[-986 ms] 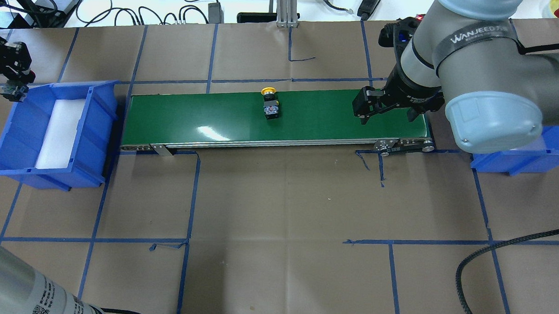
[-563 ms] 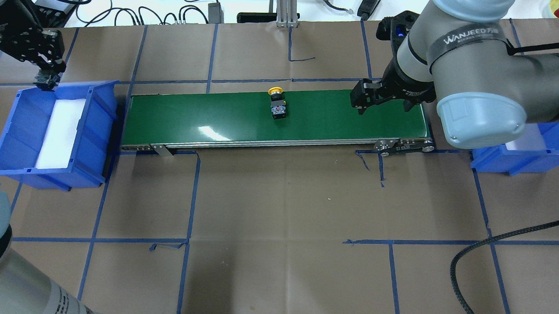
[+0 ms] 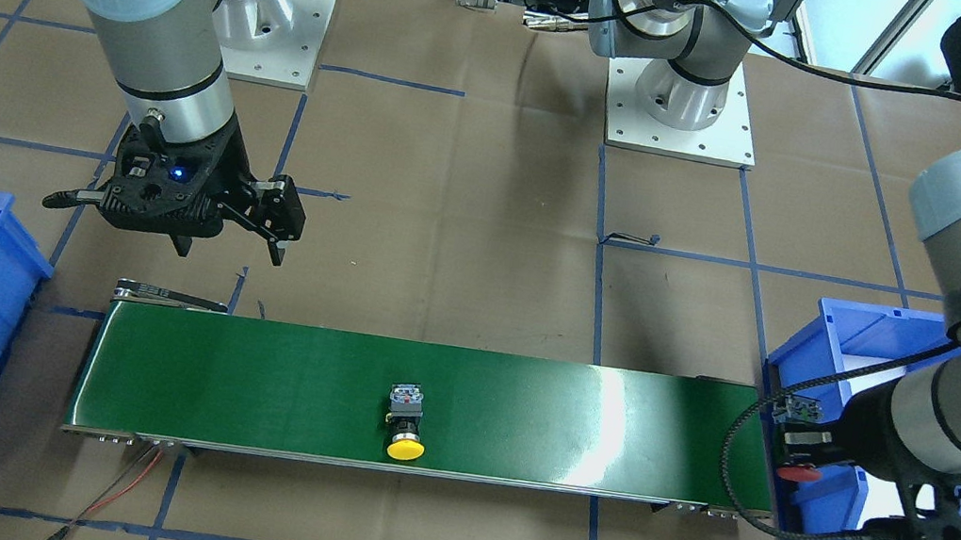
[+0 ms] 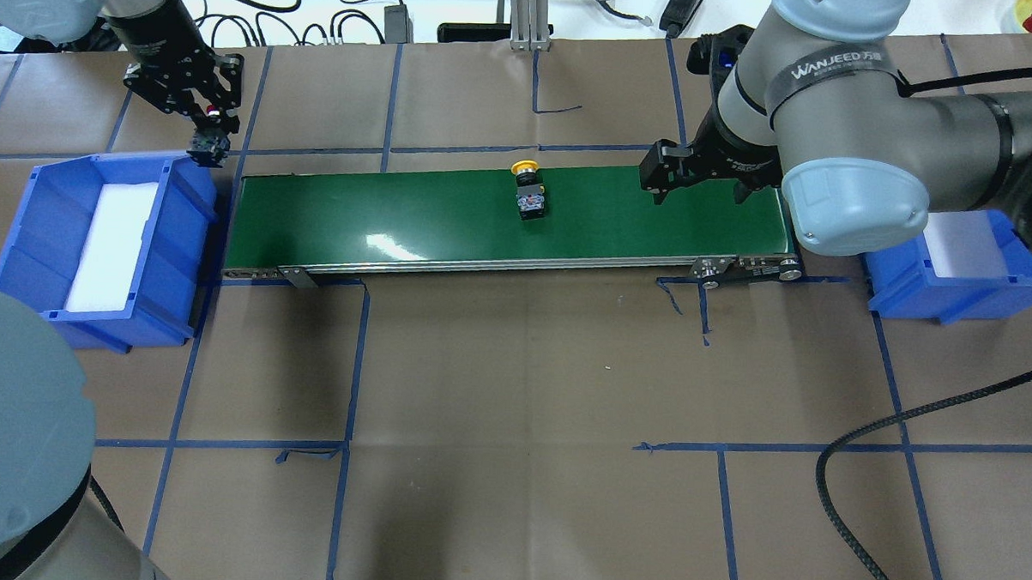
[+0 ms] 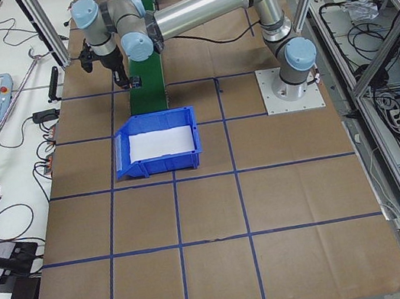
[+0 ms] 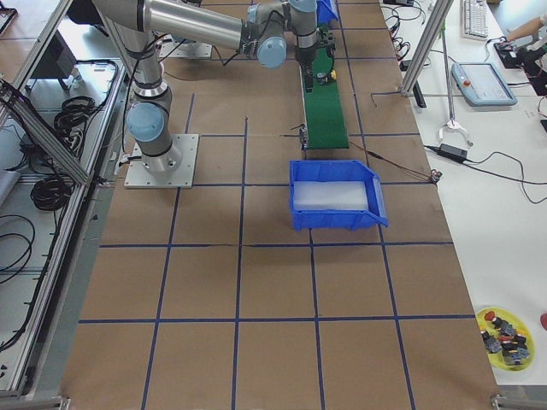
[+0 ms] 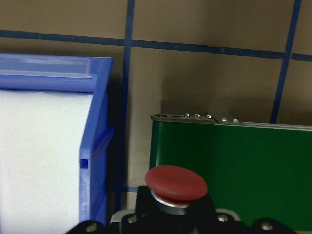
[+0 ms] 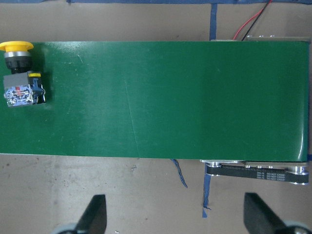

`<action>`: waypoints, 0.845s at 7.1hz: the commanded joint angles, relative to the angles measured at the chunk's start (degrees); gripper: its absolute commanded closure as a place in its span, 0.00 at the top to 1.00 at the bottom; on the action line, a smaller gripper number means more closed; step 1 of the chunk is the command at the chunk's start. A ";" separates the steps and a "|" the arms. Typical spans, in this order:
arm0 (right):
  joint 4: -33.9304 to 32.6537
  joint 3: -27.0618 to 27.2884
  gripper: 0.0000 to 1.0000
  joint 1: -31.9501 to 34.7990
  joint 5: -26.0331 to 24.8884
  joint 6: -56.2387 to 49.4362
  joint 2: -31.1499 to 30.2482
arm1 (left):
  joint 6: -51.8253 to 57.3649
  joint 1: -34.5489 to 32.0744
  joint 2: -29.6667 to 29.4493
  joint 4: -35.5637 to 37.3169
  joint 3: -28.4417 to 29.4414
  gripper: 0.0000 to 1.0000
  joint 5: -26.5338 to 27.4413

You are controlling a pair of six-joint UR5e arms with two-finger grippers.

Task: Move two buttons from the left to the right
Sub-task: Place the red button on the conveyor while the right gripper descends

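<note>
The yellow button (image 4: 530, 192) lies on its side on the green conveyor belt (image 4: 398, 217), right of the middle; it also shows in the front view (image 3: 405, 425) and at the left edge of the right wrist view (image 8: 18, 73). My left gripper (image 4: 205, 137) is shut on the red button (image 7: 176, 184) and holds it above the gap between the left bin and the belt's left end; its red cap shows in the front view (image 3: 796, 472). My right gripper (image 4: 700, 183) is open and empty, hovering over the belt's right end, right of the yellow button.
A blue bin (image 4: 184, 218) with white foam stands at the belt's left end. A second blue bin (image 4: 954, 284) stands at the right end, partly under my right arm. Blue tape lines cross the brown table. A black cable (image 4: 906, 424) lies front right.
My left gripper has moved right from the bin's far left corner to the belt's left end with the red button. The yellow button has travelled right on the belt. My right gripper shifted slightly left.
</note>
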 commanded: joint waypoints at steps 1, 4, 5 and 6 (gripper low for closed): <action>-0.17 -0.37 1.00 -0.03 0.00 0.88 0.75 | -2.22 -0.90 0.19 5.59 -6.21 0.02 -0.11; -0.87 -0.28 1.00 -0.11 0.09 0.88 1.28 | -3.72 -1.51 -0.42 16.25 -12.82 0.02 -0.28; -3.57 -0.37 1.00 -0.11 0.09 0.88 3.29 | -3.89 -1.51 -0.68 17.32 -13.53 0.02 -0.28; -4.56 -0.46 1.00 -0.11 0.09 0.88 4.79 | -3.89 -1.86 -0.69 17.33 -14.06 0.03 -0.11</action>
